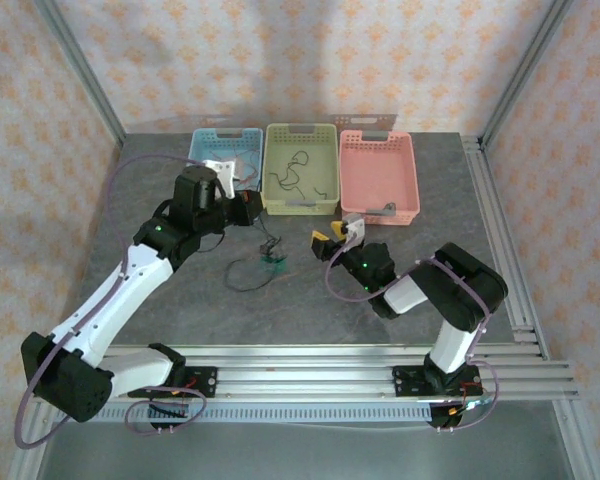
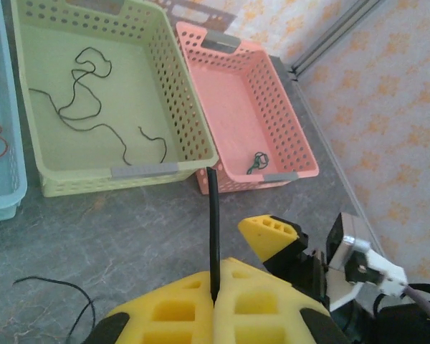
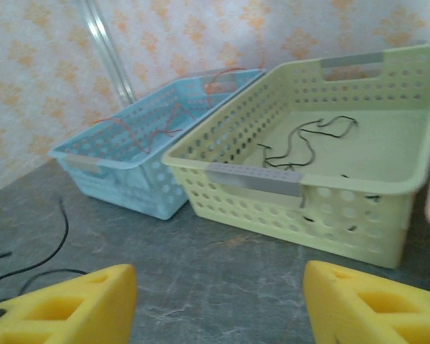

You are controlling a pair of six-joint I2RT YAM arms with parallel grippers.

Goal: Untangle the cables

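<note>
Pinching black cable [image 2: 213,222], left tool [image 2: 215,283]

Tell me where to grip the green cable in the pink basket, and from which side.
Pinch the green cable at its curled middle from straight above: it lies flat, bunched by the pink basket's near wall, so walls block sideways approach.

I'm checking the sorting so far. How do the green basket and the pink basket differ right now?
The green basket sits mid-row; the pink basket stands at its right, ending the row. The green basket holds long black wires sprawled loosely across its floor; the pink basket holds one small dark wire bunched by its front wall. Both are perforated, same shape, grey tab in front.
</note>
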